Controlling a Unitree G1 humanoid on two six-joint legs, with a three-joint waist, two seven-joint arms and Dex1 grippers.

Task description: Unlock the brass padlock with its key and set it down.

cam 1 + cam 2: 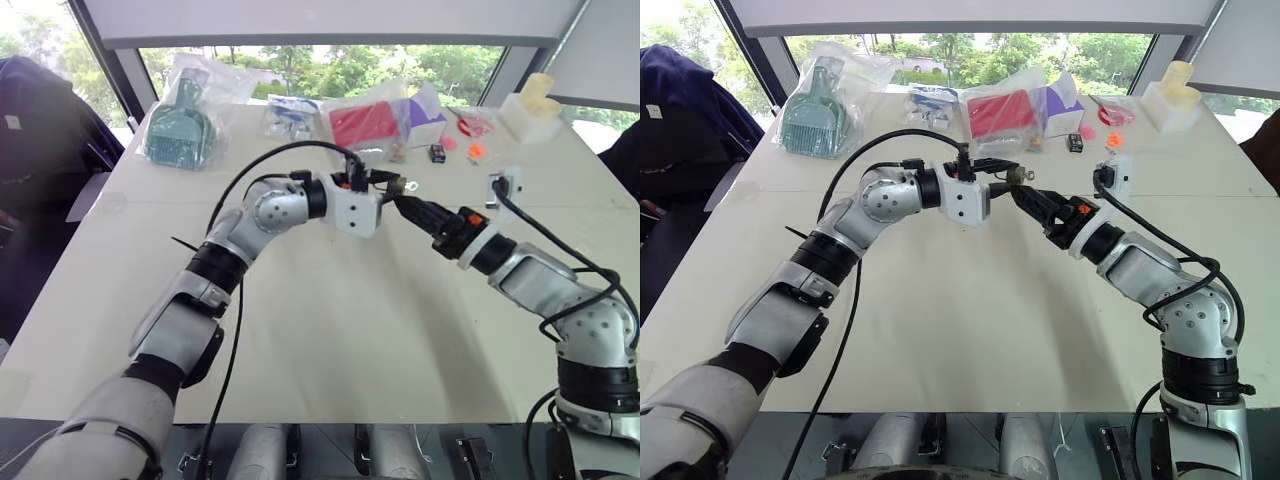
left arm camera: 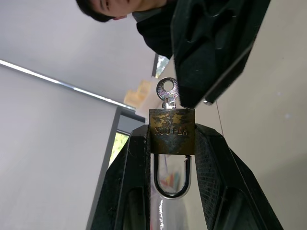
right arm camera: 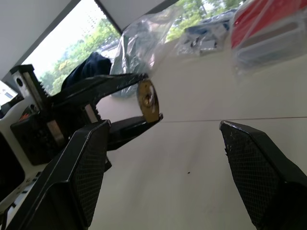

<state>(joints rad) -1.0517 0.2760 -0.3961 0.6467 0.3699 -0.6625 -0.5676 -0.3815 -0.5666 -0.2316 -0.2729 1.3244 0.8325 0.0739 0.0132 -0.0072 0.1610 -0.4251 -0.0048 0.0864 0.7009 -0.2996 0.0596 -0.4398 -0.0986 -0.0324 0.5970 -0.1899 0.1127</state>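
The brass padlock [image 2: 171, 130] is clamped between the two black fingers of my left gripper [image 1: 394, 185], which is shut on its body above the middle of the table. Its silvery shackle [image 2: 171, 184] points back between the fingers. The small silver key [image 2: 167, 92] sticks out of the padlock's far end. My right gripper [image 3: 163, 158] is open, its fingers spread wide, just short of the key and not touching it. In the right wrist view the padlock [image 3: 147, 99] shows edge-on in the left gripper's fingers.
Along the table's far edge lie a bagged teal item [image 1: 180, 130], a red package [image 1: 365, 122], a small black box [image 1: 438, 153] and a white block [image 1: 530, 108]. My right wrist's white camera mount shows right of the grippers. A person [image 2: 120, 7] is beyond the table.
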